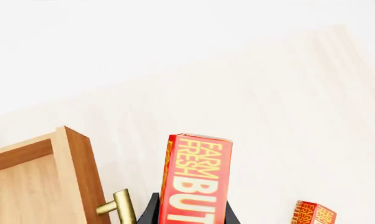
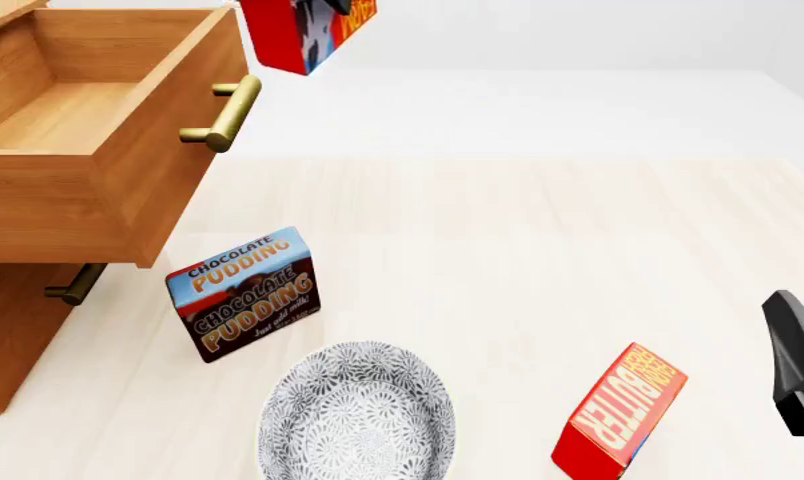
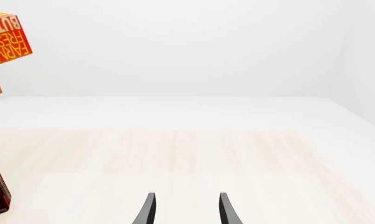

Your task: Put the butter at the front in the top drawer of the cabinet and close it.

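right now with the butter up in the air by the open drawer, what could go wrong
The butter is held high, off to the side of the top drawer, not over it; released now, it would likely miss. Lowering it could clip the brass handle. The left gripper leaves its lower end free, so it might tilt.

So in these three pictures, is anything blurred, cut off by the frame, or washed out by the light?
Nothing is blurred; all views are sharp renders. Front view: the butter is cut by the top edge, the top drawer by the left edge; lighting is flat, shadows faint. Left wrist view: the upper half is nearly pure white, so the table's far edge fades. Right wrist view: only the fingertips of the right claw show.
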Robot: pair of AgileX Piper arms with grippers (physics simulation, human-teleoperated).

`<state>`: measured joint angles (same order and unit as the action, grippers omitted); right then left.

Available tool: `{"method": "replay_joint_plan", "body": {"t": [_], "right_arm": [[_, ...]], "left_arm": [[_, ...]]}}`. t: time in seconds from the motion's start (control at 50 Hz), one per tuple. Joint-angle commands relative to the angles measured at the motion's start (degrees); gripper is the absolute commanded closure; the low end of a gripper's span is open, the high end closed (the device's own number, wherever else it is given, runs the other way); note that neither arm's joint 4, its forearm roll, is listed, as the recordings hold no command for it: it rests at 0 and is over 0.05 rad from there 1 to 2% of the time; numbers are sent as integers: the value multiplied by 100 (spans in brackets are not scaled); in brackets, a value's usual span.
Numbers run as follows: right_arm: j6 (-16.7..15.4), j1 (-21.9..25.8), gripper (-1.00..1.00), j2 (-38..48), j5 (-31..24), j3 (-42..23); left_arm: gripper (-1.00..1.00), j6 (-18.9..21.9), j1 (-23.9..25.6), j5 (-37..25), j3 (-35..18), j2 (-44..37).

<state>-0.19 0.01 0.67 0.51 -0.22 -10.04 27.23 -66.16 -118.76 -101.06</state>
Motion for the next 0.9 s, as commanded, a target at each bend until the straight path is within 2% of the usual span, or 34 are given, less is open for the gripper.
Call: {"method": "replay_joint_plan", "body": {"t": [0.02, 0.1, 0.28, 0.62, 0.9], "right_arm": [[4, -1, -100, -11, -13, 0], [4, 0, -100, -10, -12, 0], [3, 0, -100, -10, -13, 0], [4, 0, -100, -11, -13, 0], [3, -1, -100, -11, -13, 0]], "left_arm": [[100, 226, -419, -365, -381, 203], [100, 85, -463, -370, -256, 393], [100, 247, -891, -370, 91, 801], [100, 277, -1313, -369, 531, 1309], [100, 353, -1938, -373, 1030, 1837]]}}
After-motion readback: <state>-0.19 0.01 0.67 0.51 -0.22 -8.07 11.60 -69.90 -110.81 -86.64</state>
